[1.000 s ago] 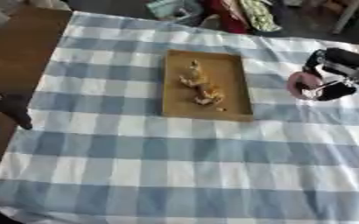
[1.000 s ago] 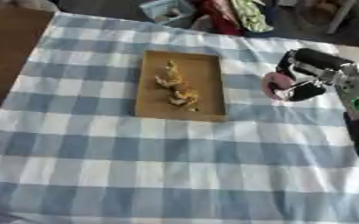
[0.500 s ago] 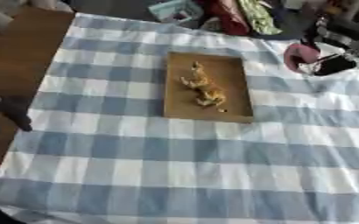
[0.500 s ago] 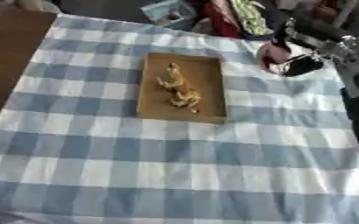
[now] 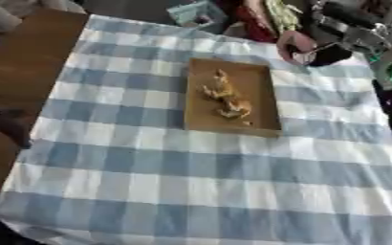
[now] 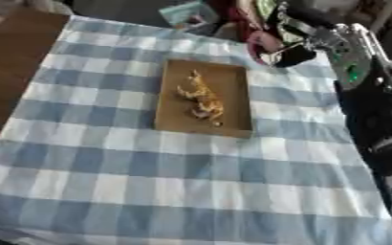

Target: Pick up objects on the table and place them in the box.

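Right hand (image 5: pixel 337 40) carried pink object (image 5: pixel 293 45) past checked tablecloth (image 5: pixel 191 182).

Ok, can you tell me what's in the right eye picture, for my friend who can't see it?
The robot's right hand holds a pink and black thing up near the far edge of a table covered in a blue and white checked cloth. A flat brown box lies on the cloth with a small yellowish toy animal inside it.
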Motion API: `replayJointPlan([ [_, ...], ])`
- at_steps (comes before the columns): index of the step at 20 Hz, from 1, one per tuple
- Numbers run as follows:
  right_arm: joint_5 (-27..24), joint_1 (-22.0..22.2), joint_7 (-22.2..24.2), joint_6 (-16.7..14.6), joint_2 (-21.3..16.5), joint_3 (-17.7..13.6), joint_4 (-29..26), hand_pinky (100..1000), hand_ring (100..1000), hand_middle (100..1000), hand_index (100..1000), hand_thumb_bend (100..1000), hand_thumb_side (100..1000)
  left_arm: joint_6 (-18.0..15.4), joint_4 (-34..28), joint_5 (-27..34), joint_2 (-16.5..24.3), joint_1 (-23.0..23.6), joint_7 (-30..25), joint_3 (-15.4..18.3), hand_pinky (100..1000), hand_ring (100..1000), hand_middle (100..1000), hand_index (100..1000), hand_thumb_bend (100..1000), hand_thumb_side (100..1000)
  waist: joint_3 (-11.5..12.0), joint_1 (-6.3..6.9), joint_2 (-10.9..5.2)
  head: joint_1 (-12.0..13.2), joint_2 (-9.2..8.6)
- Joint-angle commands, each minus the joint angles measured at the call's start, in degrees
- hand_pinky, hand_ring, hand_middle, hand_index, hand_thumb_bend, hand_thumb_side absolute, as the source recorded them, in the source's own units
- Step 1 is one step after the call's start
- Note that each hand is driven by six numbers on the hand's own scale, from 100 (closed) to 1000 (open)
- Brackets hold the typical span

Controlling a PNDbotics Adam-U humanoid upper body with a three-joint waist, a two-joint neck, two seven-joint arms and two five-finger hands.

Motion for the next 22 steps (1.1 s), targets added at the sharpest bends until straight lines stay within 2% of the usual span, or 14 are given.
replayJointPlan([
  [1,2.21,-1.83,-1.45,1.39,0.84,-1.37,0.46,761,523,256,414,100,188,0.39,-1.09,1.04,0.59,-1.11,-0.73,-0.32,939,556,565,737,100,748,0.74,0.3,-0.62,-1.23,-1.19],
  [8,8.64,-0.72,-6.87,5.94,3.39,-3.9,4.38,771,535,311,467,100,187,1.29,-1.09,2.48,0.13,-2.96,-1.94,-1.03,942,555,562,736,100,746,3.8,0.22,-0.04,-2.99,-2.53],
  [12,11.51,0.26,-9.34,8.34,3.77,-4.72,7.34,789,574,447,618,100,195,1.51,-1.09,2.54,-0.07,-3.05,-2.22,-0.91,943,555,561,736,100,750,4.28,0.18,0.19,-3.46,-2.8],
  [13,12.26,0.42,-9.69,8.68,3.83,-4.76,8.01,797,595,486,668,100,162,1.54,-1.09,2.45,-0.12,-3.04,-2.25,-0.88,944,556,561,737,100,751,4.3,0.16,0.23,-3.51,-2.82],
  [14,13.04,0.65,-9.5,9.01,3.88,-4.67,8.88,799,608,511,711,100,208,1.56,-1.09,2.37,-0.15,-3.04,-2.28,-0.85,944,556,561,737,100,751,4.29,0.15,0.27,-3.56,-2.88],
  [16,14.31,0.94,-8.53,9.29,3.91,-4.51,10.38,813,652,577,786,100,393,1.62,-1.09,2.23,-0.22,-3.04,-2.33,-0.8,945,556,562,737,100,752,4.22,0.14,0.3,-3.65,-2.95],
  [17,14.79,1.06,-7.82,9.36,3.89,-4.43,11.0,823,691,636,826,100,540,1.63,-1.09,2.17,-0.24,-3.02,-2.37,-0.78,946,556,562,737,100,752,4.17,0.13,0.32,-3.66,-2.99],
  [19,15.68,1.15,-6.05,9.43,3.75,-4.24,11.87,841,738,740,863,100,676,1.59,-1.09,1.97,-0.22,-2.88,-2.41,-0.7,946,557,563,737,100,753,4.03,0.13,0.31,-3.69,-3.01],
  [20,15.92,1.15,-5.37,9.35,3.62,-4.25,11.98,855,763,787,883,100,728,1.53,-1.09,1.86,-0.19,-2.81,-2.39,-0.62,947,557,563,738,100,753,3.9,0.14,0.32,-3.7,-3.01],
  [22,15.97,0.98,-4.61,8.9,3.16,-4.31,11.58,871,791,844,908,100,754,1.45,-1.09,1.71,-0.11,-2.67,-2.28,-0.5,947,558,564,738,100,752,3.59,0.14,0.27,-3.58,-2.98],
])
